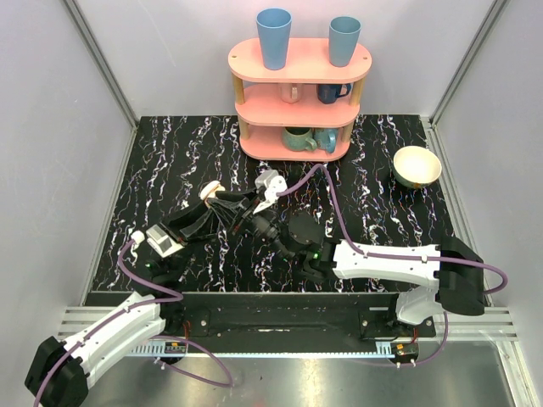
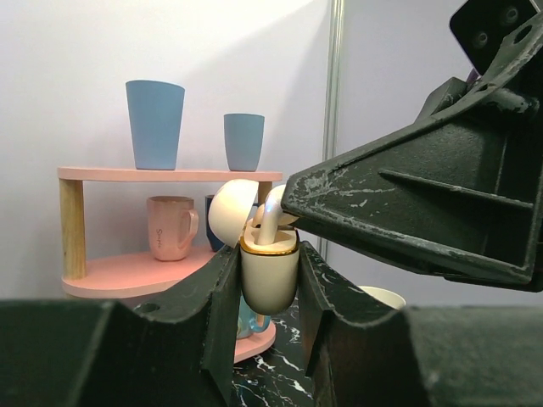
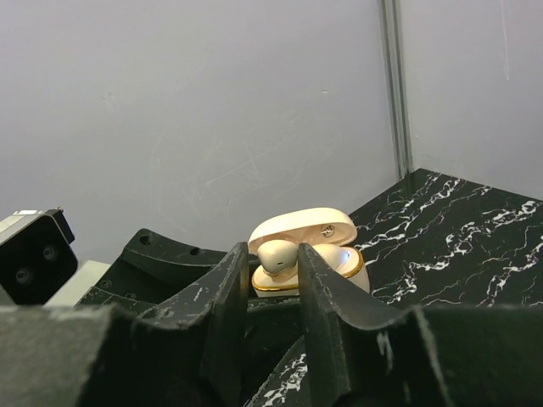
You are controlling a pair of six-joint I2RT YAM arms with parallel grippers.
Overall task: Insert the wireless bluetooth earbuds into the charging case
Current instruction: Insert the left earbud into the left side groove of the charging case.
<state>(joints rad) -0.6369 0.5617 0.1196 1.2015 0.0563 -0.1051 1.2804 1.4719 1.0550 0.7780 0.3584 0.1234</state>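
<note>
The charging case (image 2: 270, 280) is a small cream pebble with a gold rim and its lid (image 3: 301, 227) tipped open. My left gripper (image 2: 267, 263) is shut on its lower body and holds it up off the black marble table (image 1: 382, 203). One white earbud (image 3: 278, 253) sits in the case's mouth, its stem (image 2: 270, 222) standing up out of the rim. My right gripper (image 3: 271, 254) reaches over the case from the right with the earbud's head between its fingertips; a thin gap shows on the left side. From above, the case (image 1: 210, 188) shows where both grippers meet.
A pink three-tier shelf (image 1: 297, 93) stands at the back with two blue cups on top and mugs below. A cream bowl (image 1: 417, 165) sits at the back right. Grey walls close in both sides.
</note>
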